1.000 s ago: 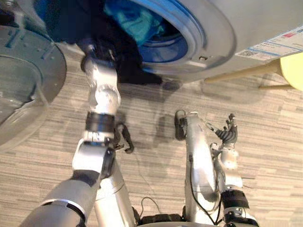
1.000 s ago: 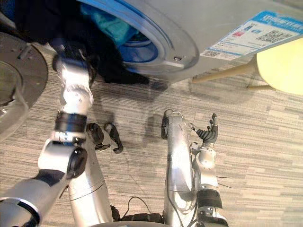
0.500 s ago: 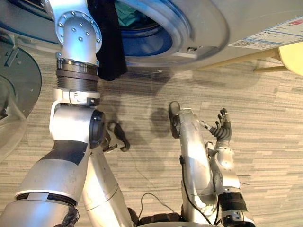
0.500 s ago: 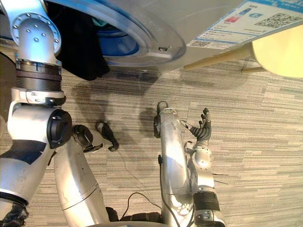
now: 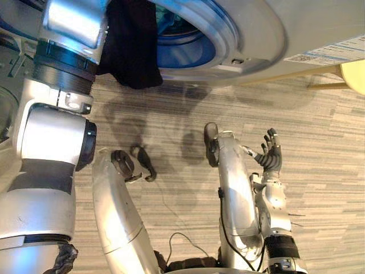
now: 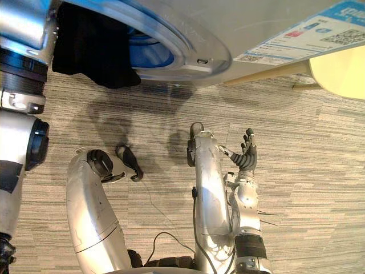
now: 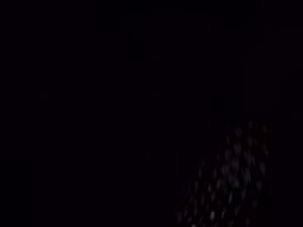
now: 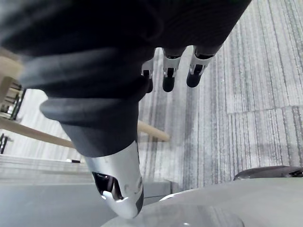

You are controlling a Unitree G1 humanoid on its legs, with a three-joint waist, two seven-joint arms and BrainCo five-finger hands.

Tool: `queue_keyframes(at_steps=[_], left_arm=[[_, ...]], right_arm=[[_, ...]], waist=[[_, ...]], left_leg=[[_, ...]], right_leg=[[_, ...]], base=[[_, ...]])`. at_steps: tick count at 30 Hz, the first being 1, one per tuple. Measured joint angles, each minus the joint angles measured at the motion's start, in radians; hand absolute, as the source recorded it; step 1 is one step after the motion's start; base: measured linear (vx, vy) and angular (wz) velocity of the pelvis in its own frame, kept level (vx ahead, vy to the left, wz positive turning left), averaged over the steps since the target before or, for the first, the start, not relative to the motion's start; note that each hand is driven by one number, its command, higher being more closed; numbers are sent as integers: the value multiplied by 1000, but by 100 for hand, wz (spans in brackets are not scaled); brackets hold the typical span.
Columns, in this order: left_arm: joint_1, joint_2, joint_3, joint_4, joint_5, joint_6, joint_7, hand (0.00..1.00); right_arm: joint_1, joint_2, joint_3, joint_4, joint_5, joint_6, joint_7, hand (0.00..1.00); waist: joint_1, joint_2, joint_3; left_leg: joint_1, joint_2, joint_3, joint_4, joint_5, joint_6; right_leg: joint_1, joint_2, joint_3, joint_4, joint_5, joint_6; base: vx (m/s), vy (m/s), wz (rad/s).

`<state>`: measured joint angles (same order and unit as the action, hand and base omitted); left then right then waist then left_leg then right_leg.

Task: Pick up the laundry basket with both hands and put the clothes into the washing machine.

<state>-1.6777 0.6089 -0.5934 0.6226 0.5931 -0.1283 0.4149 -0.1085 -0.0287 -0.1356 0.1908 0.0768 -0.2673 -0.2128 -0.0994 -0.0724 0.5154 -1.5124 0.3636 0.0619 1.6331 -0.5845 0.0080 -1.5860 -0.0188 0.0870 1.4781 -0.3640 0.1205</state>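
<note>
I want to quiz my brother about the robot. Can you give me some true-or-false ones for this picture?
1. The washer has its opening uncovered. True.
2. The right hand is gripping a sock. False: it is open, holds nothing and is low over the floor.
3. A black cloth hangs out of the washer's opening. True.
4. The stool beside the washer is blue. False: its top is yellow, on pale wooden legs.
</note>
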Motion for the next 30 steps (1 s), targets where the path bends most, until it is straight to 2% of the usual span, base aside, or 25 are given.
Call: queue_keyframes(at_steps=[2, 3, 5, 9, 13, 17, 23, 28, 30], left_arm=[[0, -4, -58, 28, 103, 11, -5, 0], [0, -6, -81, 48, 122, 14, -29, 0], [0, -6, -80, 64, 111, 15, -57, 0], [0, -7, -60, 82, 6, 14, -112, 0], [28, -15, 61, 82, -103, 12, -110, 0], [109, -51, 247, 62, -320, 11, -104, 0], [403, -120, 505, -189, -540, -1, -33, 0], [680, -198, 617, -390, -585, -11, 9, 0], [818, -272, 646, -465, -590, -13, 18, 0]], right_arm=[[0, -5, 10, -2, 0, -18, 0, 0], [0, -17, 20, -5, 1, -23, 3, 0], [0, -22, 27, -10, 2, -23, 11, 0], [15, -23, 29, -10, 3, -20, 22, 0], [31, -18, 25, -16, 1, -7, 22, 0], [31, -12, 10, -16, -1, 10, 19, 0], [29, 4, -27, -20, -12, 32, -7, 0], [27, 5, -45, -47, -50, 40, -29, 0], [20, 4, -54, -65, -62, 43, -34, 0]], waist=[[-1, -4, -10], [0, -5, -13], [-1, -5, -14], [1, -4, -26], [5, -5, -31], [5, -4, -34], [23, -4, -34], [45, -4, -34], [51, -4, -37]], left_leg=[[10, 0, 0, -4, -1, 0], [19, 0, 0, -7, -1, 0], [27, 0, 1, -8, -1, 0], [33, 0, 1, -9, -1, 0], [43, -1, 4, -11, 1, -3], [48, -17, 3, -30, 11, -19], [48, -34, -18, -55, 27, -43], [54, -37, -35, -80, 43, -64], [62, -49, -43, -101, 56, -76]], right_leg=[[9, -1, -2, -1, -3, -3], [18, -2, -3, -3, -3, -3], [24, -2, -2, -3, -4, -5], [29, -2, -3, -1, -6, -8], [33, -3, 0, 4, -7, -9], [36, -19, -2, 4, -13, -19], [41, -36, -26, 7, -26, -42], [48, -42, -48, 6, -38, -65], [58, -53, -58, 4, -44, -75]], base=[[0, 0, 0], [0, 0, 0], [0, 0, 0], [0, 0, 0], [0, 0, 0], [1, -2, 12], [24, -16, 12], [21, -37, 12], [25, -56, 20]])
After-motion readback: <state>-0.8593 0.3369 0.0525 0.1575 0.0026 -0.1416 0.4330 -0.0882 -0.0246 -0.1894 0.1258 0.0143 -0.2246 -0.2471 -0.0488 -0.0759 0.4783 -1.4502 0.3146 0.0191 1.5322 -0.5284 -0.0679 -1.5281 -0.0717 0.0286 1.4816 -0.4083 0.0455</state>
